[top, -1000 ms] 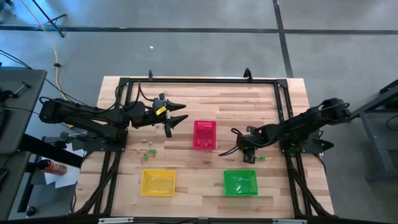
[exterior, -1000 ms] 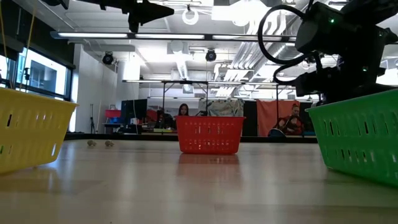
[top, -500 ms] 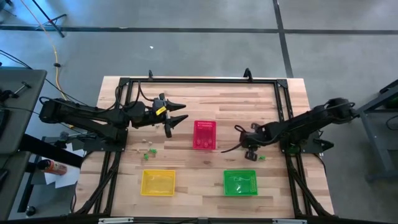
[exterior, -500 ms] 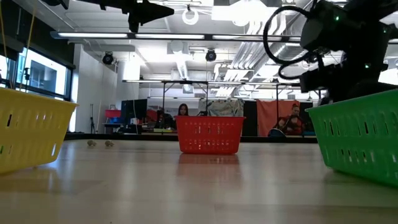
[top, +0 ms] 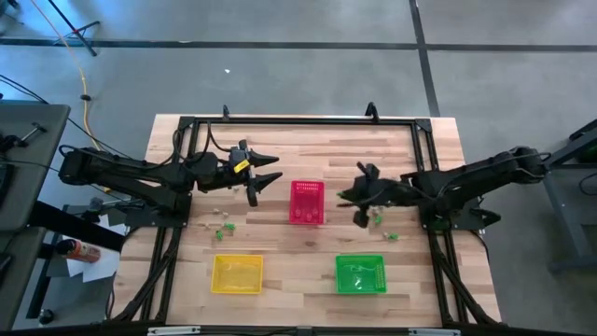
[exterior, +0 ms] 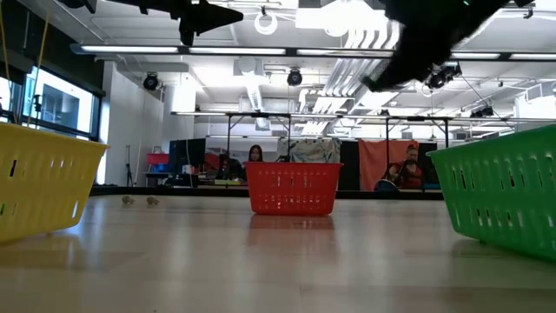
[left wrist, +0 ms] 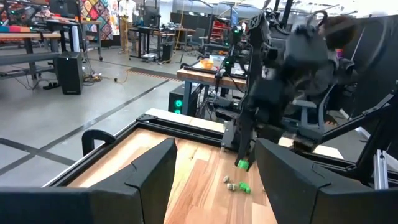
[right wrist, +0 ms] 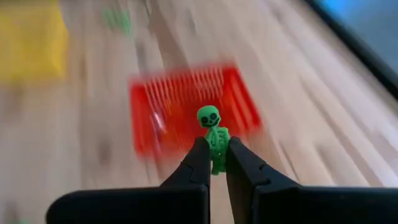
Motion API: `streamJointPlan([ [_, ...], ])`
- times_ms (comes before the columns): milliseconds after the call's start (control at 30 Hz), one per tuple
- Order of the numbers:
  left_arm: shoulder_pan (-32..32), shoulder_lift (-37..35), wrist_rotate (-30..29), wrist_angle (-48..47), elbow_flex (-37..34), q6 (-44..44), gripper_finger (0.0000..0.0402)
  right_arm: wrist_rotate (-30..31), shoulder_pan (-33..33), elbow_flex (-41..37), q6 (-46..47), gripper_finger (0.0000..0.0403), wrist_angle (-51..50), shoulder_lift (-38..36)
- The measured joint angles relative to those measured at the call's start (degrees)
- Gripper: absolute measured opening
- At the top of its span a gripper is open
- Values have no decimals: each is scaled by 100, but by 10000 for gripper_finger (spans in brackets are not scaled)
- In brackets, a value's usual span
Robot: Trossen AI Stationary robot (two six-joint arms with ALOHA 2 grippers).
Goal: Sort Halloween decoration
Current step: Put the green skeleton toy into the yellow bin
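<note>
The right gripper (right wrist: pixel 213 163) pinches a green skeleton (right wrist: pixel 213 134) in its jaws beside the red basket (top: pixel 306 202); trinkets (top: pixel 224 225) near it remain unsorted on the counter (top: pixel 308 154).

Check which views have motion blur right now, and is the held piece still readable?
Right wrist view: background smeared, red mesh basket streaked, yet the small green skeleton figure in the right gripper stays sharp. Low view: a dark arm at top right is smeared. Left wrist view: the far arm is slightly soft. High view: sharp except for the smeared right gripper.
</note>
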Motion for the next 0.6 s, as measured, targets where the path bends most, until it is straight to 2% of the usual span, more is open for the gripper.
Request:
streamJointPlan([
  [133, 0, 0, 0, 3, -2, 0, 211, -153, -161, -28, -148, 10, 1459, 191],
  [333, 0, 0, 0, 2, -2, -1, 211, -766, -300, -32, -703, 10, 3472, 597],
  [467, 0, 0, 0, 4, -2, -2, 211, -871, -316, -32, -850, 10, 4161, 733],
  [600, 0, 0, 0, 7, -2, -2, 211, -871, -339, -32, -836, 10, 4164, 739],
])
